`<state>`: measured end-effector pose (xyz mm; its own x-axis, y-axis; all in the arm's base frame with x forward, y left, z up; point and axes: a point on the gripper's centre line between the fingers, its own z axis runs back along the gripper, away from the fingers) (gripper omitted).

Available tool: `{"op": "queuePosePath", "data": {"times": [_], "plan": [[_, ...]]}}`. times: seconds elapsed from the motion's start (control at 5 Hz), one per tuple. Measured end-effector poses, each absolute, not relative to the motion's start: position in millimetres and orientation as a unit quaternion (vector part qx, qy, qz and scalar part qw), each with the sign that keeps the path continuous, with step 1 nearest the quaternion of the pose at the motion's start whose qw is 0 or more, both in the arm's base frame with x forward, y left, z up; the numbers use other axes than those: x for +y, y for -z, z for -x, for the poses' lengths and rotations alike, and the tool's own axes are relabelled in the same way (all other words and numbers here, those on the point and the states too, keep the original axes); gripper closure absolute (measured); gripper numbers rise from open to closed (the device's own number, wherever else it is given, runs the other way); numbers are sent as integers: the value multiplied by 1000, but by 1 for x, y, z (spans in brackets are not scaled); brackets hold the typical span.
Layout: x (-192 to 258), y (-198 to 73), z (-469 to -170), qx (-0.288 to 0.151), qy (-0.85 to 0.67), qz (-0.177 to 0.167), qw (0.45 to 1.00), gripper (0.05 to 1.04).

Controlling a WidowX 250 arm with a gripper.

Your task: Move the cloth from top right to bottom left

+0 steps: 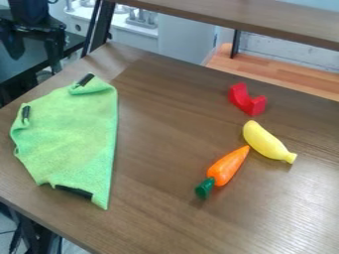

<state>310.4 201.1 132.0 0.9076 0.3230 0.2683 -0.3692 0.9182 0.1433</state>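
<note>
The black robot arm (28,7) enters at the frame's upper left corner, where its black two-finger gripper (35,55) hangs down, the two fingers (52,50) spread apart.

A pale brick wall (288,53) stands behind the brown table (159,149) and raised shelf (265,22).

Green cloth (73,134) lies left, perhaps creased

A red block (246,103), yellow banana (266,142) and orange carrot (227,166) share the table (165,198).
</note>
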Motion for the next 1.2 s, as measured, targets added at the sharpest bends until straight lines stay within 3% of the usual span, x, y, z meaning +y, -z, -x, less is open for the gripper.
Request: {"op": "queuePosePath", "data": {"times": [0.4, 0.6, 1.0, 1.2], "plan": [[199, -111, -311, -96, -169, -81, 978, 83], [192, -93, -312, -73, -153, -52, 984, 83], [193, -76, -312, -85, -102, 11, 991, 83], [189, -52, -303, -90, -85, -7, 992, 83]]}}
